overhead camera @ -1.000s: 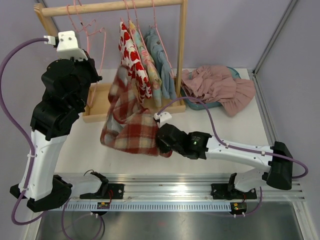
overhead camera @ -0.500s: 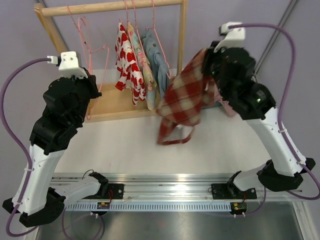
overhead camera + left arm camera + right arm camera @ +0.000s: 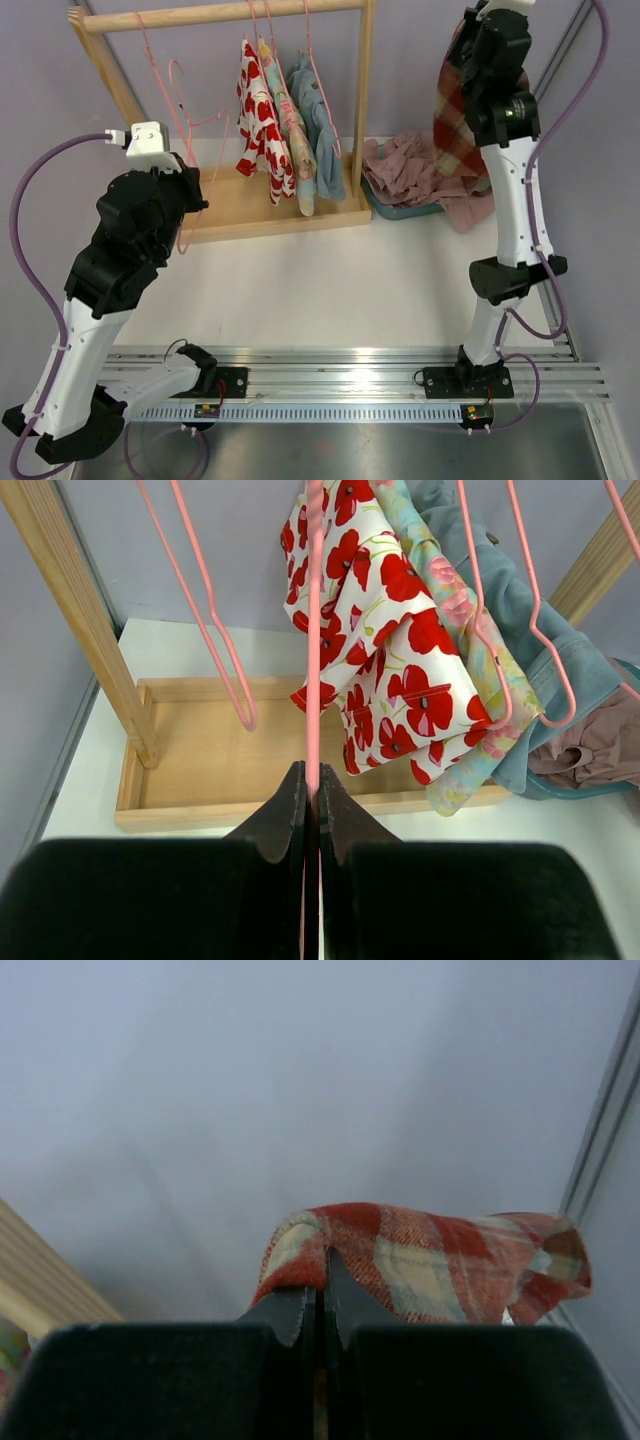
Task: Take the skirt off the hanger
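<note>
The red-and-cream plaid skirt [image 3: 452, 105] hangs free of any hanger, high at the right, above the clothes pile. My right gripper [image 3: 322, 1260] is shut on a fold of the skirt [image 3: 430, 1255]; in the top view its fingers are hidden behind the cloth and wrist. My left gripper [image 3: 312, 780] is shut on the wire of a bare pink hanger [image 3: 314, 630]. That hanger [image 3: 187, 110] is off the wooden rail [image 3: 220, 15], with the left gripper [image 3: 188, 200] below it.
Three garments hang mid-rail: red-poppy [image 3: 262, 120], floral [image 3: 300, 140] and blue [image 3: 322, 130]. Another bare pink hanger [image 3: 215, 620] hangs at the left. The rack's wooden base tray [image 3: 240, 205] lies beneath. A pile of pink clothes [image 3: 430, 170] fills a teal basin at the back right.
My right arm has swung the plaid skirt from in front of the rack up and to the right, high over the clothes pile. My left arm has stayed by the bare hanger, slightly lower.
</note>
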`<state>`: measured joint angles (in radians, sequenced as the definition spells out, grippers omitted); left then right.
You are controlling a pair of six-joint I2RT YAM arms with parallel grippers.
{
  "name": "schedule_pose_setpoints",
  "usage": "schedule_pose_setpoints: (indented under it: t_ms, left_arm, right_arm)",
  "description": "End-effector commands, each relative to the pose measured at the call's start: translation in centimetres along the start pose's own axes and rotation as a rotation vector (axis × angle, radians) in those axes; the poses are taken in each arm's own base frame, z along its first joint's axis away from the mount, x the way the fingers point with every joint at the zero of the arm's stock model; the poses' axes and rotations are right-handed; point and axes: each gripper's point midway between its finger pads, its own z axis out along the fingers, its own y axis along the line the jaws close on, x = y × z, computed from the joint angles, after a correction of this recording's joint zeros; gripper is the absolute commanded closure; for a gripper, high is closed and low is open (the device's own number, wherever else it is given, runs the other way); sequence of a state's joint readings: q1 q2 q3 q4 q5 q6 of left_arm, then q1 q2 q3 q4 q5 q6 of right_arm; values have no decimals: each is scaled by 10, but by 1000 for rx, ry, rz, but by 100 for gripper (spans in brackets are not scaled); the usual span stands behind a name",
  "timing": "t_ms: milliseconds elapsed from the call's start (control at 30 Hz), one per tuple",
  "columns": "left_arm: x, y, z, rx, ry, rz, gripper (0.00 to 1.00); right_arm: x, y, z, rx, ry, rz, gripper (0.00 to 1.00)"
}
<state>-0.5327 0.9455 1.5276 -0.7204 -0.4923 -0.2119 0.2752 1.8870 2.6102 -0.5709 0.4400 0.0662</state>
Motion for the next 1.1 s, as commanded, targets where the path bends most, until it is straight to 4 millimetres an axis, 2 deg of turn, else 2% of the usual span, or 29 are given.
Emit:
schedule_pose_setpoints:
  t_ms: [0, 33, 67, 100, 133, 167, 200, 233, 267, 300, 333, 367, 400, 467, 500, 533, 567, 600, 633, 667, 700, 733, 767, 800, 833, 867, 933, 967, 1067]
  left_arm:
    - [-13, -3, -2, 15, -41, -31, 100]
    - [-16, -1, -3, 10, -48, -29, 100]
    - [-18, -1, -4, 9, -53, -29, 100]
    - [-20, -2, -2, 8, -55, -19, 100]
    - [-23, -3, -1, 9, -59, -17, 100]
    - [-33, -3, -3, 6, -77, -19, 100]
    - [-38, -2, -1, -1, -85, -10, 100]
    - [-36, -5, 8, -13, -67, 9, 100]
    - [-52, -5, 6, -17, -96, 3, 100]
    - [-57, -7, 8, -17, -100, 22, 100]
    - [-56, -12, 21, -25, -85, 44, 100]
    - [-62, -12, 24, -35, -92, 49, 100]
    - [-78, -12, 24, -44, -122, 52, 100]
    - [-81, -14, 46, -66, -107, 69, 100]
    - [-96, -14, 44, -61, -136, 52, 100]
    - [-100, -17, 50, -45, -139, 50, 100]
    - [-97, -15, 69, -66, -117, 55, 100]
    - [-108, -14, 72, -67, -139, 35, 100]
    - [-110, -15, 81, -59, -137, 30, 100]
    - [-113, -7, 89, -88, -139, 22, 100]
    - [-112, -7, 106, -102, -131, 18, 100]
    - [-111, -6, 115, -108, -127, 18, 100]
    - [-113, 2, 123, -127, -129, 14, 100]
    - [-103, 2, 143, -136, -100, 15, 100]
    - [-101, 2, 150, -132, -89, 10, 100]
    - [-107, 7, 154, -140, -100, 1, 100]
    - [-95, 8, 172, -144, -66, 4, 100]
    - [-93, 12, 176, -151, -61, 5, 100]
    - [-78, 19, 190, -162, -20, -14, 100]
  right_arm:
    - [21, 29, 15, -108, 26, 74, 100]
    - [48, 30, 21, -99, 86, 77, 100]
    - [50, 28, 19, -93, 83, 90, 100]
    - [99, 24, 24, -71, 177, 60, 100]
    - [117, 21, 23, -56, 201, 75, 100]
    - [110, 17, 17, -43, 168, 104, 100]
    - [168, 8, 13, -19, 277, 68, 100]
    - [187, 6, 9, -21, 321, 74, 59]
    - [214, 5, 1, -37, 403, 66, 15]
    - [256, -5, -9, -8, 496, 46, 1]
    - [280, -8, -18, 7, 551, 64, 1]
    - [286, -6, -26, -16, 559, 94, 0]
    - [328, -15, -46, -9, 645, 91, 1]
    - [329, -8, -63, -64, 636, 179, 1]
    - [358, -16, -83, -61, 699, 179, 1]
    - [363, -15, -92, -70, 715, 208, 0]
    - [359, -11, -102, -106, 717, 233, 0]
    - [376, -16, -116, -96, 760, 244, 1]
    - [372, -16, -123, -112, 757, 260, 0]
    - [374, -13, -130, -136, 768, 276, 1]
    - [380, -14, -141, -152, 786, 280, 1]
    - [387, -17, -145, -145, 800, 274, 1]
    - [384, -13, -152, -179, 814, 285, 1]
    - [387, -16, -159, -175, 830, 280, 1]
    - [388, -17, -163, -180, 837, 273, 1]
    - [383, -18, -168, -186, 836, 268, 0]
    - [381, -23, -175, -183, 837, 257, 1]
    - [372, -22, -180, -199, 823, 261, 1]
    - [363, -22, -190, -223, 816, 271, 1]
